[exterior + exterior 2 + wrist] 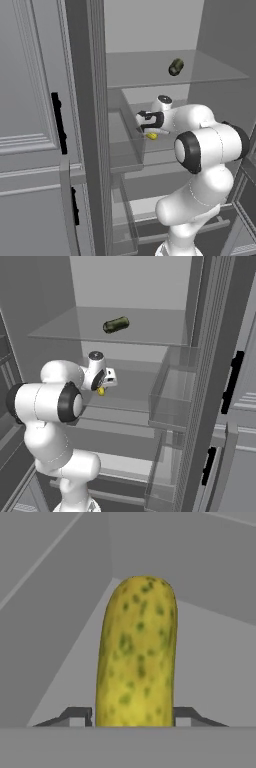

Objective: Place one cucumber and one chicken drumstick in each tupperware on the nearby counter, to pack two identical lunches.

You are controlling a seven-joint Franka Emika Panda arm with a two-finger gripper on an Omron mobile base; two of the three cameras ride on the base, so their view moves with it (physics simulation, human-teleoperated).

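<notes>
One arm outstretched, tool [134,718] gripping cucumber [137,654]

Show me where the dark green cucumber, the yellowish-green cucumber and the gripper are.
dark green cucumber [116,325]: right base view, middle of its body, on the upper shelf.
yellowish-green cucumber [137,654]: hand view, middle of its speckled skin.
gripper [148,131]: left base view, between its fingertips.

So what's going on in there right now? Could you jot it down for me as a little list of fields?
place: inside an open fridge with grey shelves
pincer: closed on the yellowish-green cucumber, one finger on each side
yellowish-green cucumber: at the middle shelf; whether it is lifted off cannot be told
dark green cucumber: lying alone on the upper glass shelf
fridge door: swung open
task stage: first cucumber gripped, nothing packed in view
</notes>
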